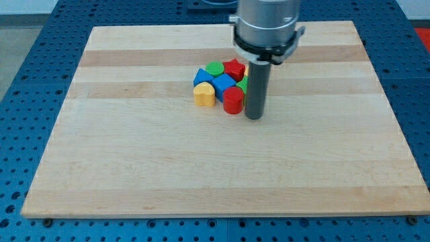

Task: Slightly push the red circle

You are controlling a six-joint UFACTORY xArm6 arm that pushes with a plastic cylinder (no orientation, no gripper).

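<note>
The red circle (233, 100), a short red cylinder, stands at the lower right of a tight cluster of blocks near the middle of the wooden board (134, 161). My tip (254, 117) rests on the board just to the right of the red circle, very close to it or touching it. The rod hides part of the cluster's right side.
The cluster holds a yellow heart-shaped block (204, 95), a blue block (222, 84), a second blue block (201, 75), a green circle (215, 68), a red star-like block (234, 68) and a partly hidden green block (242, 85). A blue pegboard (27, 81) surrounds the board.
</note>
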